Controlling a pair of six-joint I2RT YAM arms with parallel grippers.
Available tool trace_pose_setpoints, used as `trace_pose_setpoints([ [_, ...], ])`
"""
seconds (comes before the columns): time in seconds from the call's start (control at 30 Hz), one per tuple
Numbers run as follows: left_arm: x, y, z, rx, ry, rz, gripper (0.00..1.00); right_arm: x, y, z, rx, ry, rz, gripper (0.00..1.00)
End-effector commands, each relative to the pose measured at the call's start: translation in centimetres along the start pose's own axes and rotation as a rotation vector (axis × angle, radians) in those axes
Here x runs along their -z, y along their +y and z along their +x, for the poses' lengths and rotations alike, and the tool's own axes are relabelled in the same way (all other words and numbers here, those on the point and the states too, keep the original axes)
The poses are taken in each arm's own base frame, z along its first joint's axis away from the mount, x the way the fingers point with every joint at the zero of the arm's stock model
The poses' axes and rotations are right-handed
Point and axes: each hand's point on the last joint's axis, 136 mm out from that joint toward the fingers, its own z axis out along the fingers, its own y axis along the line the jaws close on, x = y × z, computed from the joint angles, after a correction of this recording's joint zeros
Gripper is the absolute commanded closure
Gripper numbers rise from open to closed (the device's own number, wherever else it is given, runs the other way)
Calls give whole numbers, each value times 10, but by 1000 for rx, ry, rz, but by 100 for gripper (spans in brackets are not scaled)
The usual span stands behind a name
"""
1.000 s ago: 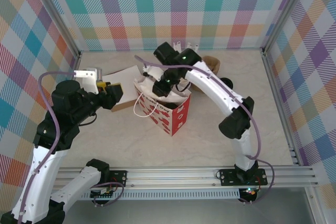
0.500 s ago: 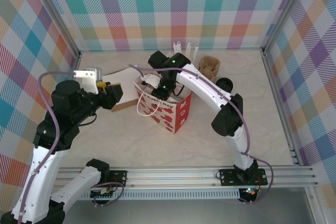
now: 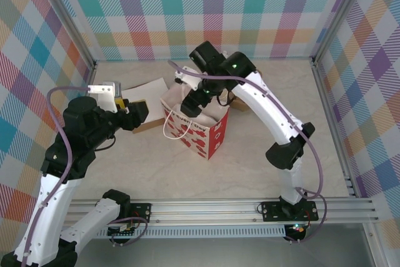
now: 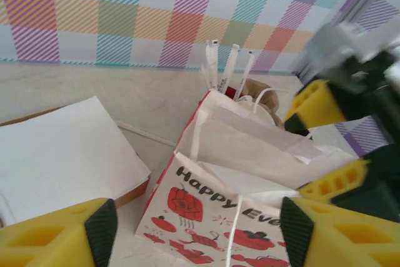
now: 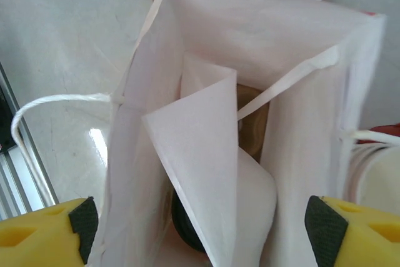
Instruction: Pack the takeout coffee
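Hovering above gift bag point(image 5: 206, 35), right end effector point(image 5: 204, 220) spread wide, empty, takeout coffee point(image 5: 182, 226) partly hidden inside below

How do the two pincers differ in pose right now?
The left pincer points sideways at the red-and-white printed paper gift bag; the right pincer points down into its open top. The left sits beside the bag, the right above it. Both stand open, empty.

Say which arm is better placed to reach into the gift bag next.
Right, most likely. The right gripper hangs open directly over the mouth of the bag, looking straight down inside. The left gripper is off to the bag's side, facing its printed wall.
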Motion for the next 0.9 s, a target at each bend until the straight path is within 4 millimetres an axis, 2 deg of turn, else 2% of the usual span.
trace_pose_setpoints([
  [0.0,-5,11,3,60,-23,-56,22,38,-6,-6,-23,-75,85,9],
  [0.2,-10,35,15,112,-39,-167,13,83,-30,-1,-127,-180,215,2],
  [0.43,-2,68,28,126,-69,-331,5,127,-65,32,-314,-339,388,0],
  [0.53,3,83,33,128,-92,-406,0,142,-76,52,-379,-431,446,0],
  [0.67,4,96,40,126,-103,-467,0,150,-95,90,-498,-494,538,0],
  [0.87,-5,105,49,80,-100,-499,0,141,-123,161,-719,-489,664,0],
])
